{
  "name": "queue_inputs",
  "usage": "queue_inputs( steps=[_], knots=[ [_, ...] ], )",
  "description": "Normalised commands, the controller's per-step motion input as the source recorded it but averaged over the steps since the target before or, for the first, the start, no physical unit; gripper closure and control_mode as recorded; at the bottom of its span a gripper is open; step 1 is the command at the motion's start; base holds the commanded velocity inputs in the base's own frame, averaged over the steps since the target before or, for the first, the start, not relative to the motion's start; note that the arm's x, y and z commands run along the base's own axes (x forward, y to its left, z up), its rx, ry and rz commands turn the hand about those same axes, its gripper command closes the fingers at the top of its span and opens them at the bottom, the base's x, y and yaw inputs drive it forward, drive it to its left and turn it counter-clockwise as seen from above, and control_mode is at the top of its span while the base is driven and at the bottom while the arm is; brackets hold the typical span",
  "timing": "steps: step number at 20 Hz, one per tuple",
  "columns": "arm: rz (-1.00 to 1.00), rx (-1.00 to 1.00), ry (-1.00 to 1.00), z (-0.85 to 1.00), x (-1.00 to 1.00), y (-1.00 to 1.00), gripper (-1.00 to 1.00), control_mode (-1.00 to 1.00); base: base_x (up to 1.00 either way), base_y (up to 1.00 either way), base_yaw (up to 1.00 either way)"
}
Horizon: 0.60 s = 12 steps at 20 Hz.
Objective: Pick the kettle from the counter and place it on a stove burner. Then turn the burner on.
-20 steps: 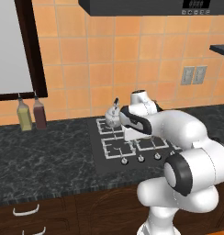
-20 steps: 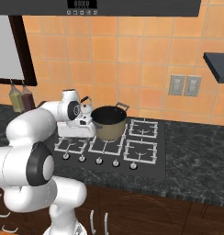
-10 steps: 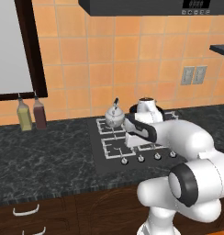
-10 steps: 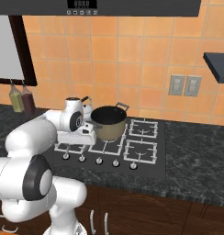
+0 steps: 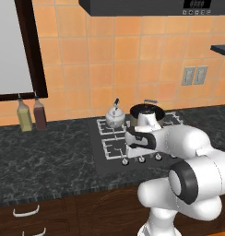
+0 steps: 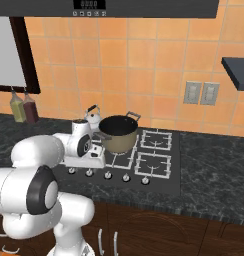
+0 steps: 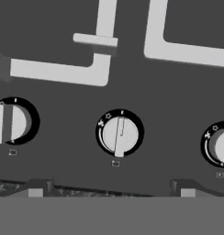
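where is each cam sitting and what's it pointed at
Left base view: behind the arm's left, looking forward and down at the kettle on a rear stove burner; arm lower right.
Right base view: behind its right, same cooktop; arm lower left.
Hand view: on the hand, looking close at the knobs.
Both base views share kettle and pot.

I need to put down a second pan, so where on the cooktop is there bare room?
The two right-hand burners are bare. The left side is crowded: kettle at the back, tan pot beside it, the arm above the knobs.
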Motion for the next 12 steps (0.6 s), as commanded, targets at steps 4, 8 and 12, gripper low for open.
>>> queue_inputs(
  steps=[4,8,12],
  knots=[
    [0.00,0.00,0.02,-0.26,0.07,0.00,-1.00,-1.00,0.00,0.00,0.00],
    [0.00,0.00,0.00,-0.11,0.14,0.00,-1.00,-1.00,0.00,0.00,0.00],
    [0.00,0.00,0.00,0.00,0.13,0.00,-1.00,-1.00,0.00,0.00,0.00]
  ],
)
